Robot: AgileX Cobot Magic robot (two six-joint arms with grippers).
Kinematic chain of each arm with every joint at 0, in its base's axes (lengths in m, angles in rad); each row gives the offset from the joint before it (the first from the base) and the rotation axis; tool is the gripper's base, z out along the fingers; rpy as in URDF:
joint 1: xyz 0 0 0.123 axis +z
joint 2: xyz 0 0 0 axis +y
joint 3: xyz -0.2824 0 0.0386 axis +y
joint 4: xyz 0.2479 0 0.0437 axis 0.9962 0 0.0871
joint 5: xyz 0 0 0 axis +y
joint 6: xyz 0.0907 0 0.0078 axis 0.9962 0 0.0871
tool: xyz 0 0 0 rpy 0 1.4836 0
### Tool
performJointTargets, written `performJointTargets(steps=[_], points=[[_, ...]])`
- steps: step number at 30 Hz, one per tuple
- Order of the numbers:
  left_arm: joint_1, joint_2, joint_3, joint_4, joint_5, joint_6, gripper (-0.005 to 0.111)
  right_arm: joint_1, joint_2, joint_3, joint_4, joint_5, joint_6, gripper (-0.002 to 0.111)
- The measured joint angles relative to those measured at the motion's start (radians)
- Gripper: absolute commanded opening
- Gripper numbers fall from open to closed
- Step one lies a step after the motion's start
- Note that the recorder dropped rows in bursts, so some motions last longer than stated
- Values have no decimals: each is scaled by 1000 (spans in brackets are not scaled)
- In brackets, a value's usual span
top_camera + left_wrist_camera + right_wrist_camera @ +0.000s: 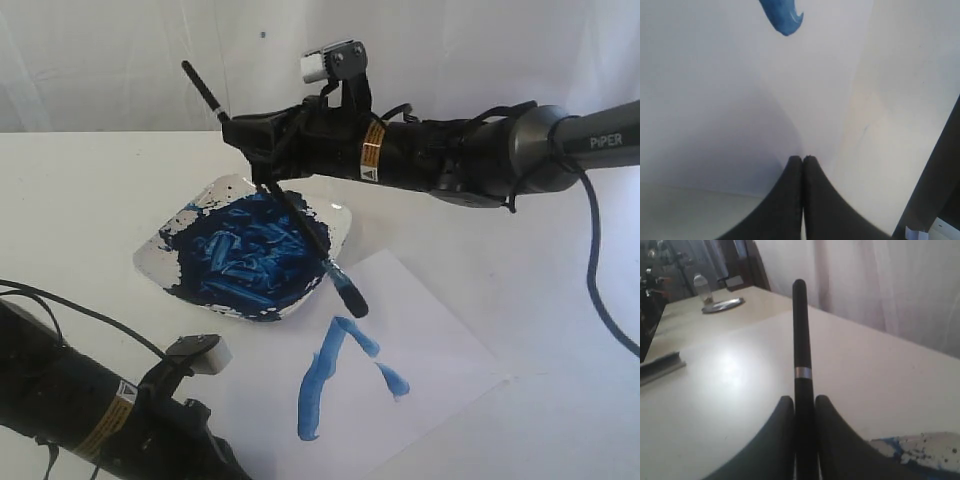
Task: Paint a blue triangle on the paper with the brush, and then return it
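My right gripper (262, 150) hangs over the far edge of the white paint dish (340, 222), shut on the brush (303, 222). The black handle slants down across the dish. Its blue tip (350, 296) sits at the far edge of the paper (440, 340), just above the painted marks. The blue triangle (322, 385) shows as one long stroke and a shorter one that meet at the top. In the right wrist view the handle (801, 340) stands clamped between the jaws of the gripper (804, 399). My left gripper (803, 158) is shut and empty over the paper (730, 90), near a stroke's end (785, 20).
The left arm (90, 420) lies along the table's near left corner. The right arm (470, 155) spans the scene from the right, with a cable (600, 280) hanging from it. A bottle (700, 286), a metal disc (722, 304) and a metal rail (660, 367) stand farther along the table.
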State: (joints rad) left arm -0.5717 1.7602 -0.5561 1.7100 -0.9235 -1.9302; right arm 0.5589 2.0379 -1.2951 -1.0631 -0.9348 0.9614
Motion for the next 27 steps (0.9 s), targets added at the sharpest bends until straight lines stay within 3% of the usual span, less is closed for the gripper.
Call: performJointTargets(steps=[3,8,27], points=[[0,0,0,0,0,0,0,0,-4,0,-126,29,92,0],[0,0,0,0,0,0,0,0,-4,33,-152,36,109,0],[0,0,0,0,0,0,0,0,44,130,-56,26,-23,0]])
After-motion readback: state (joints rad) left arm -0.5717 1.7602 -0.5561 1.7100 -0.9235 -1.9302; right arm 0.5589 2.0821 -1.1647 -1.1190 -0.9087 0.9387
